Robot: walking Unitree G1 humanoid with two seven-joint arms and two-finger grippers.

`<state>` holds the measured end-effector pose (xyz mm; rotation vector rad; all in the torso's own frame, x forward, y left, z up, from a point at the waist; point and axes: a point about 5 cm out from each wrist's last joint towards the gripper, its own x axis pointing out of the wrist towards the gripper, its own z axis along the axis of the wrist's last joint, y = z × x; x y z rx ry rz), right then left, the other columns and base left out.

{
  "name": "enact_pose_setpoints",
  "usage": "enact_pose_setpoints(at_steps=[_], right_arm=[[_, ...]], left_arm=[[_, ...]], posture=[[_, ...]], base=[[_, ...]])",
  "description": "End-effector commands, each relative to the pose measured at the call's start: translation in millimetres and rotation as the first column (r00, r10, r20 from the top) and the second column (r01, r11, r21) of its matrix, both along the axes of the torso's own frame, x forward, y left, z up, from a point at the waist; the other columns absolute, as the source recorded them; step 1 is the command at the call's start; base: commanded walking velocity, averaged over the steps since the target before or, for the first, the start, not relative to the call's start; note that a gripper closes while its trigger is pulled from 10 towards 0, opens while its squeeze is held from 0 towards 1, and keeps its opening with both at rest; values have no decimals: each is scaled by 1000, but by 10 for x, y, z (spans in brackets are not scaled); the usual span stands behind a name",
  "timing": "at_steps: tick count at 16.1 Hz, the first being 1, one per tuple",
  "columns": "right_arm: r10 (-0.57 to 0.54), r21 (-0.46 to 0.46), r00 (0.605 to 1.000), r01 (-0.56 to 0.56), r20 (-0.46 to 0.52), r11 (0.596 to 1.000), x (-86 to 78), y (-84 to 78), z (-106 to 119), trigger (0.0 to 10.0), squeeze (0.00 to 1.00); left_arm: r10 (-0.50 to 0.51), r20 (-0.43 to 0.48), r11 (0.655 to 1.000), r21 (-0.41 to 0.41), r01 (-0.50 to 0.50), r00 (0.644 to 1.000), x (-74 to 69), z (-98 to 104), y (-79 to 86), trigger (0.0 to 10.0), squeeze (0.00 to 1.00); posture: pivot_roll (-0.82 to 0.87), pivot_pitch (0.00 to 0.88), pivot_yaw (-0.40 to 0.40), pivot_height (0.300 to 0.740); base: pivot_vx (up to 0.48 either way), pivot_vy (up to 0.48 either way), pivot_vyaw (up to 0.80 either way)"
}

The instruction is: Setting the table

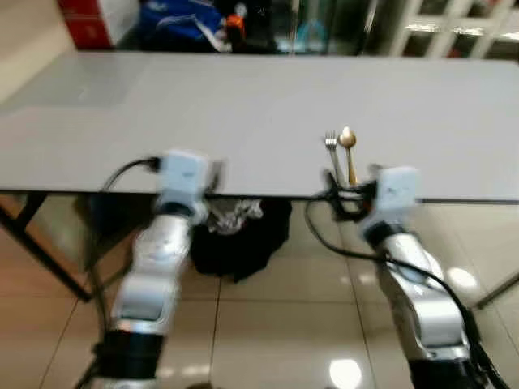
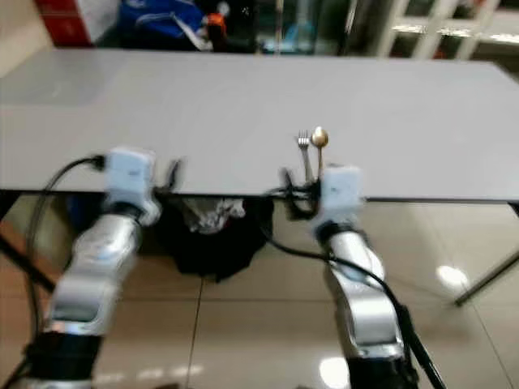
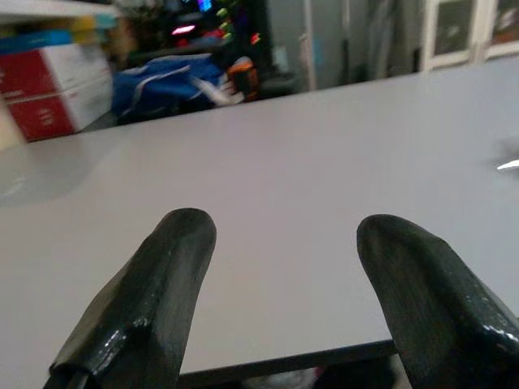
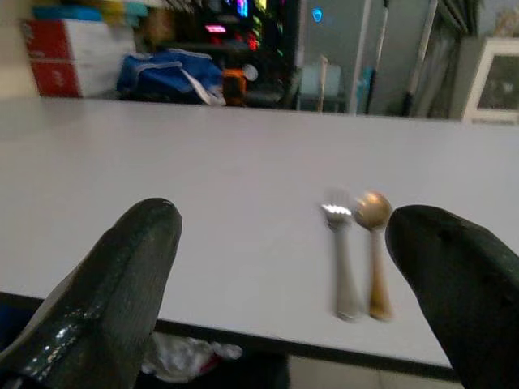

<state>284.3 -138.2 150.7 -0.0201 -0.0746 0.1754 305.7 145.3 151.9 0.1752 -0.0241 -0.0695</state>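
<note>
We record a grey counter point(image 1: 243, 105) over glossy tiled floor point(image 1: 268, 324). Silver fork point(image 1: 332, 154) and gold spoon point(image 1: 349, 154) touch, near edge, 5 o'clock. Left pincer point(image 3: 284, 284) and right pincer point(image 4: 284, 275) gape wide, empty.

— What lies on the desk point(image 1: 243, 105)?
— A silver fork point(image 1: 332, 154) and a gold spoon point(image 1: 349, 154), side by side near the front edge, straight ahead of the right gripper point(image 4: 284, 275). Its fingers stand spread.
— And ahead of the left gripper point(image 3: 284, 284)?
— Bare grey top, fingers apart. Bags and boxes point(image 1: 97, 20) crowd beyond the far edge.
— Under the desk?
— A black bag point(image 1: 239, 235) on the floor between the arms.
</note>
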Motion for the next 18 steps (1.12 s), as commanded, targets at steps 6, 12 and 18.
enact_pose_setpoints(at_steps=[6, 12, 18], right_arm=[[-46, 22, 999, 47, -9, 999, -15, -61, 0, 10000, 0], [-51, -22, 999, 50, -16, 998, -40, -150, -23, 10000, 0], [-39, -2, 999, 39, -4, 999, -12, -83, 2, 10000, 0]], left_arm=[[-29, 30, 1000, 6, 29, 999, -3, 41, -143, 10000, 0], [-38, 19, 999, 4, 38, 999, 4, 4, -142, 10000, 0], [-42, 10, 999, -1, 42, 999, -17, -10, -159, 10000, 0]], posture=[[-3, 27, 39, 740], [-37, 24, 37, 740], [-20, 11, 56, 740]], base=[[0, 480, -400], [0, 480, 0], [0, 480, 0]])
